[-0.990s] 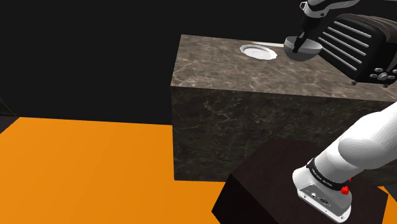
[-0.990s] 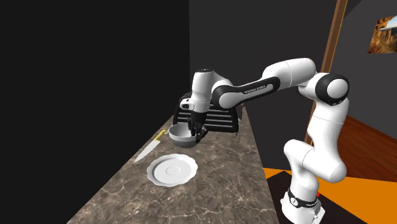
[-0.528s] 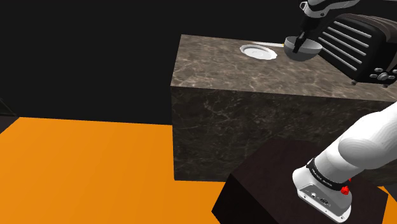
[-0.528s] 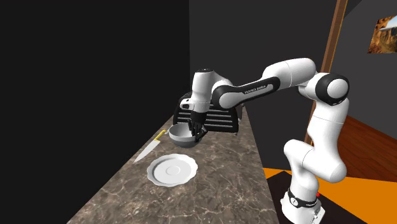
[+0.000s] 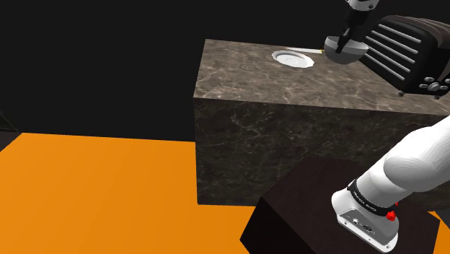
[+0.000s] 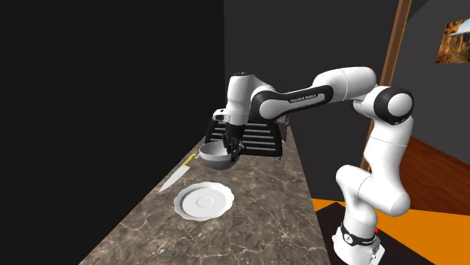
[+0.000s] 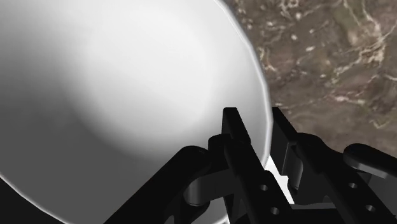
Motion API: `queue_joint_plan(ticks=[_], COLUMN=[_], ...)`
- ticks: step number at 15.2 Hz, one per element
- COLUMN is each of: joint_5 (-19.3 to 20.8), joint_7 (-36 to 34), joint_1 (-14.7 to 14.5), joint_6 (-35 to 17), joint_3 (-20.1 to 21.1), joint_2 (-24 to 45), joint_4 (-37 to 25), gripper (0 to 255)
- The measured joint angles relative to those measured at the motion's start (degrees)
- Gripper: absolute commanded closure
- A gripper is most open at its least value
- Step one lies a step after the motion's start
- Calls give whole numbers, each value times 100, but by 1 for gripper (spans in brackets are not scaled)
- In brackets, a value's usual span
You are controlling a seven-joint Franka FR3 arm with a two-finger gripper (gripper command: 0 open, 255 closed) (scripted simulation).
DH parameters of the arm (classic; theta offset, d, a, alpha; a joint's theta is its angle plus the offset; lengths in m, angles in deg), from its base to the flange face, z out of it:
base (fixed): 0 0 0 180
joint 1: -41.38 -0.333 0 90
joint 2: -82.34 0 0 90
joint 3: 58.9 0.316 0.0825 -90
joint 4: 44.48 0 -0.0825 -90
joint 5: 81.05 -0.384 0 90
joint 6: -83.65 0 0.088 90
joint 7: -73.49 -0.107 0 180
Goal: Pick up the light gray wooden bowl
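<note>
A light grey bowl (image 5: 344, 50) hangs a little above the marble counter (image 5: 274, 86), in front of the black ribbed appliance. My black gripper (image 5: 349, 40) comes down from above and is shut on the bowl's rim. In the second exterior view the bowl (image 6: 215, 156) tilts slightly under the gripper (image 6: 232, 148). In the wrist view one finger is inside the bowl (image 7: 114, 102) and the other outside, and the gripper (image 7: 257, 122) pinches the rim between them.
A white plate (image 6: 203, 201) lies on the counter near the bowl, and a knife (image 6: 177, 175) lies by the counter's wall-side edge. The black ribbed appliance (image 5: 411, 50) stands behind the bowl. The dark stand (image 5: 303, 216) sits on the orange floor.
The gripper has risen with the bowl, which now hangs slightly higher above the counter. The arm's wrist has moved up as well.
</note>
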Motion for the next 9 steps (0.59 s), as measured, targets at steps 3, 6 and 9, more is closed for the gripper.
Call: queue_joint_plan(ticks=[3, 6, 9], joint_5=[-17, -52, -72], joint_7=[41, 68, 97], joint_1=[-6, -22, -32], joint_6=[235, 453, 660], joint_3=[9, 22, 33], joint_2=[3, 56, 79], joint_4=[-242, -509, -740], gripper=[255, 255, 255])
